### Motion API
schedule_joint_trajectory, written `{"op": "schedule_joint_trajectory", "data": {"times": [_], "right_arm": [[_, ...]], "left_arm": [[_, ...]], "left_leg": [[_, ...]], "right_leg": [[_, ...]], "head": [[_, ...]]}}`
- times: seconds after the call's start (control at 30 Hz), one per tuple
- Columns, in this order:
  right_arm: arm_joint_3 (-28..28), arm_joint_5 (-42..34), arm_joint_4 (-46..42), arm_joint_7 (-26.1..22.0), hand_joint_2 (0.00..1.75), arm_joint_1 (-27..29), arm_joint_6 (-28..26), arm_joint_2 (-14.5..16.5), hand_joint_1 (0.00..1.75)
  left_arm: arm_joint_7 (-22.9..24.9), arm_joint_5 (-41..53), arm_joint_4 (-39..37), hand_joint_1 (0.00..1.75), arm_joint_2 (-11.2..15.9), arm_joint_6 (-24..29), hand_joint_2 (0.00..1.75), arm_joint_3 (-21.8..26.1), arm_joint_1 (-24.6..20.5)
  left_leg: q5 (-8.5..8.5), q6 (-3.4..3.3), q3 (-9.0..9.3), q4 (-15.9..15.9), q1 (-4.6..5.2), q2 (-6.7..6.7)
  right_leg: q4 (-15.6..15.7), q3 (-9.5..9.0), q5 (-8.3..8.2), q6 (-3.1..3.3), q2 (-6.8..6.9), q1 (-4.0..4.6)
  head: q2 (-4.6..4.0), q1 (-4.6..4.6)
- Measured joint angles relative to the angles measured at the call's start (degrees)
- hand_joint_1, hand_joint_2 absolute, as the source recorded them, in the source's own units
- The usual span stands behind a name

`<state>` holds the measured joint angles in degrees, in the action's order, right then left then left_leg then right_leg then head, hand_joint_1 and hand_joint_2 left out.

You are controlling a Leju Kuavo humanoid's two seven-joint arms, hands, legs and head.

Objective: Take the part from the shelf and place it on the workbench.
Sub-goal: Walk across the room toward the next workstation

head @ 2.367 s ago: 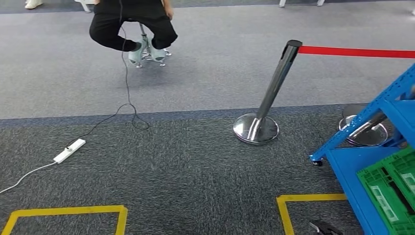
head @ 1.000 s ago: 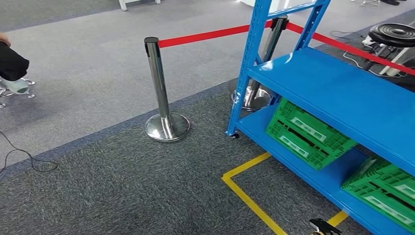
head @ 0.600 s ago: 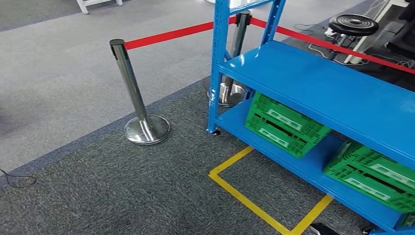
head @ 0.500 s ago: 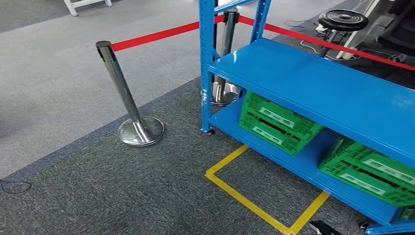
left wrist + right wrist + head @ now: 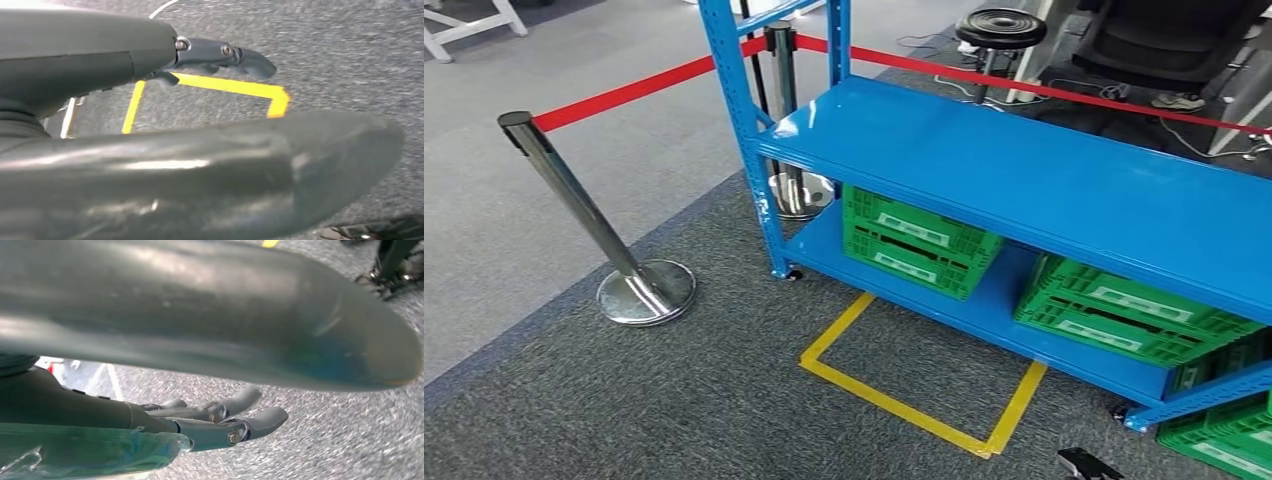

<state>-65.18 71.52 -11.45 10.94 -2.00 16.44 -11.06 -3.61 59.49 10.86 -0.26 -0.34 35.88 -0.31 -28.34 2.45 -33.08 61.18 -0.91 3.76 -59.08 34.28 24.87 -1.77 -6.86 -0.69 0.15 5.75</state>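
Both hands, left (image 5: 220,55) and right (image 5: 225,417), hung released, well short of the blue steel shelf (image 5: 1024,180); no part visible, so its handling couldn't be judged.

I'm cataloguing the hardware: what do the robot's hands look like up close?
The left hand has a thick, smooth, glossy grey thumb and darker grey, round-tipped fingers with silver screws. The right hand looks the same, screws included.
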Motion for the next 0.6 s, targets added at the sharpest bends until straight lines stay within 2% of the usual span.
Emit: {"op": "schedule_joint_trajectory", "data": {"times": [0.03, 0.07, 0.1, 0.13, 0.17, 0.2, 0.23, 0.27, 0.3, 0.33, 0.37, 0.4, 0.47, 0.5, 0.53, 0.6], "right_arm": [[0.0, 0.1, 0.0, -0.3, 0.00, 0.1, -0.7, 0.0, 0.00], [0.0, 0.2, 0.0, -0.3, 0.00, 0.3, -1.0, 0.0, 0.00], [0.0, 0.2, 0.0, -0.4, 0.00, 0.5, -1.1, 0.0, 0.00], [0.0, 0.3, 0.0, -0.4, 0.00, 0.8, -1.2, 0.0, 0.00], [0.0, 0.3, 0.0, -0.3, 0.00, 0.8, -1.3, 0.0, 0.00], [0.0, 0.3, 0.0, -0.3, 0.00, 0.7, -1.3, 0.1, 0.00], [0.0, 0.4, 0.0, -0.3, 0.00, 0.4, -1.4, 0.1, 0.00], [0.0, 0.4, 0.0, -0.3, 0.00, 0.3, -1.5, 0.1, 0.00], [0.0, 0.4, 0.0, -0.4, 0.00, 0.2, -1.7, 0.2, 0.00], [0.0, 0.4, 0.0, -0.4, 0.00, 0.3, -1.8, 0.2, 0.00], [0.0, 0.4, 0.0, -0.4, 0.00, 0.4, -1.9, 0.2, 0.00], [0.0, 0.4, 0.0, -0.4, 0.00, 0.4, -2.0, 0.2, 0.00], [0.0, 0.4, 0.0, -0.4, 0.00, 0.3, -2.2, 0.2, 0.00], [0.0, 0.4, 0.0, -0.5, 0.00, 0.2, -2.4, 0.3, 0.00], [0.0, 0.4, 0.0, -0.8, 0.00, 0.1, -2.8, 0.3, 0.00], [0.0, 0.6, 0.0, -1.6, 0.00, 0.3, -4.3, 0.3, 0.00]], "left_arm": [[-0.1, -0.2, 0.0, 0.00, 0.0, 0.2, 0.00, 0.2, -0.1], [-0.2, -0.3, 0.0, 0.00, 0.0, 0.4, 0.00, 0.3, -0.1], [-0.2, -0.3, 0.0, 0.00, 0.0, 0.5, 0.00, 0.5, -0.2], [-0.3, -0.3, 0.0, 0.00, 0.0, 0.7, 0.00, 0.6, -0.2], [-0.3, -0.3, 0.0, 0.00, 0.0, 0.9, 0.00, 0.7, -0.2], [-0.3, -0.2, 0.0, 0.00, 0.1, 1.0, 0.00, 0.9, -0.1], [-0.4, -0.2, 0.0, 0.00, 0.1, 1.1, 0.00, 1.0, 0.0], [-0.4, -0.2, 0.0, 0.00, 0.1, 1.2, 0.00, 1.1, 0.1], [-0.4, -0.2, 0.0, 0.00, 0.1, 1.2, 0.00, 1.2, 0.2], [-0.4, -0.2, 0.0, 0.00, 0.1, 1.2, 0.00, 1.3, 0.2], [-0.4, -0.2, 0.0, 0.00, 0.1, 1.2, 0.00, 1.3, 0.2], [-0.4, -0.2, 0.0, 0.00, 0.1, 1.2, 0.00, 1.4, 0.1], [-0.4, -0.2, 0.0, 0.00, 0.1, 1.3, 0.00, 1.4, 0.1], [-0.5, -0.3, 0.0, 0.00, 0.1, 1.3, 0.00, 1.5, 0.1], [-0.6, -0.5, 0.0, 0.00, 0.1, 1.2, 0.00, 1.5, 0.0], [-0.7, -1.8, 0.0, 0.00, 0.1, 0.4, 0.00, 2.0, -0.2]], "left_leg": [[1.38, -0.31, 1.50, -3.5, -0.11, 0.99], [1.37, -0.80, 1.55, -3.7, -0.09, 0.31], [1.53, -1.28, 1.57, -3.8, -0.05, -0.41], [1.66, -1.79, 1.64, -4.0, -0.03, -1.13], [1.76, -2.21, 1.69, -4.1, -0.02, -1.92], [1.76, -2.51, 1.73, -4.2, 0.10, -2.72], [1.70, -2.70, 1.73, -4.2, 0.26, -3.58], [1.65, -2.81, 1.73, -4.2, 0.40, -4.51], [1.60, -2.84, 1.75, -4.2, 0.49, -5.39], [1.53, -2.83, 1.80, -4.2, 0.54, -6.18], [1.44, -2.75, 1.92, -4.2, 0.55, -6.91], [1.32, -2.59, 2.10, -4.2, 0.54, -7.59], [0.95, -2.05, 2.56, -4.1, 0.77, -8.83], [0.82, -1.73, 2.80, -4.1, 0.90, -9.37], [0.76, -1.40, 3.00, -4.2, 1.01, -9.90], [0.66, -0.70, 3.37, -4.4, 0.91, -10.70]], "right_leg": [[0.1, 0.30, -0.19, -0.57, -1.21, -0.10], [0.3, 0.57, -0.41, -0.99, -1.91, -0.24], [0.4, 0.76, -0.50, -1.32, -1.66, -0.33], [-0.2, 1.13, -0.12, -1.59, -0.38, -0.31], [-1.8, 1.97, 1.00, -1.78, 1.56, -0.21], [-4.8, 3.31, 2.73, -1.88, 3.84, -0.12], [-8.7, 5.17, 4.82, -2.02, 5.44, -0.07], [-12.7, 6.99, 6.60, -2.13, 6.15, -0.09], [-15.3, 8.13, 7.49, -2.20, 6.40, -0.10], [-16.0, 8.23, 7.31, -2.24, 6.51, -0.11], [-14.1, 7.01, 6.05, -2.23, 6.72, -0.10], [-10.3, 4.76, 4.22, -2.18, 7.46, -0.09], [-2.8, 0.46, 1.58, -1.80, 9.73, 0.09], [-0.8, -0.63, 1.05, -1.51, 10.35, 0.17], [-0.2, -0.80, 1.03, -1.17, 10.31, 0.29], [-0.1, -0.57, 0.81, -0.44, 8.93, 0.27]], "head": [[0.00, -0.02], [0.00, -0.01], [0.00, 0.04], [0.00, 0.18], [0.00, 0.37], [0.00, 0.57], [0.00, 0.73], [0.00, 0.75], [0.00, 0.74], [0.00, 0.75], [0.00, 0.76], [0.00, 0.78], [0.00, 0.76], [0.00, 0.73], [0.00, 0.69], [0.01, 0.69]]}}
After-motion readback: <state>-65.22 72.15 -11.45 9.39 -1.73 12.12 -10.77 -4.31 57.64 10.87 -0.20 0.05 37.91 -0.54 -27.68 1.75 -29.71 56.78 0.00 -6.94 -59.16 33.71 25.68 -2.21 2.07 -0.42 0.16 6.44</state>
